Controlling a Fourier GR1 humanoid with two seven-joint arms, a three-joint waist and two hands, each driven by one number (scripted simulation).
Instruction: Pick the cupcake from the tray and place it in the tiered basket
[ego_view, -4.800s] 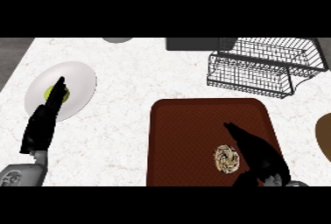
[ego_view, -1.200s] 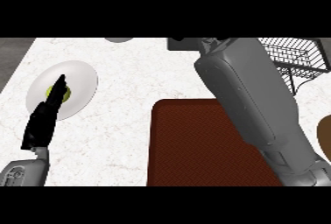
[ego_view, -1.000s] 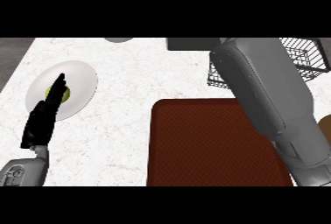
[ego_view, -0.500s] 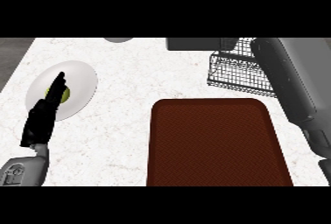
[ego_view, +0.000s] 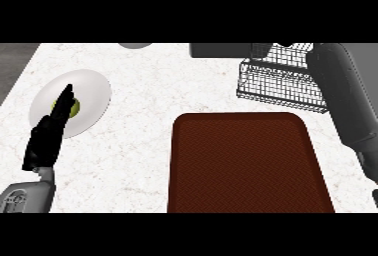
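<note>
our left hand (ego_view: 48, 137) rests straight-fingered over a white plate (ego_view: 90, 89) bearing a green thing (ego_view: 59, 108); our right forearm (ego_view: 347, 100) overlaps the wire basket (ego_view: 280, 80) beyond the tray (ego_view: 244, 165), right hand hidden.

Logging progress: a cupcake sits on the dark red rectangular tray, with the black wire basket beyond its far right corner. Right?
Not quite: in the head view no cupcake shows on the dark red rectangular tray; its surface is bare. The black wire basket does stand beyond its far right corner.
</note>
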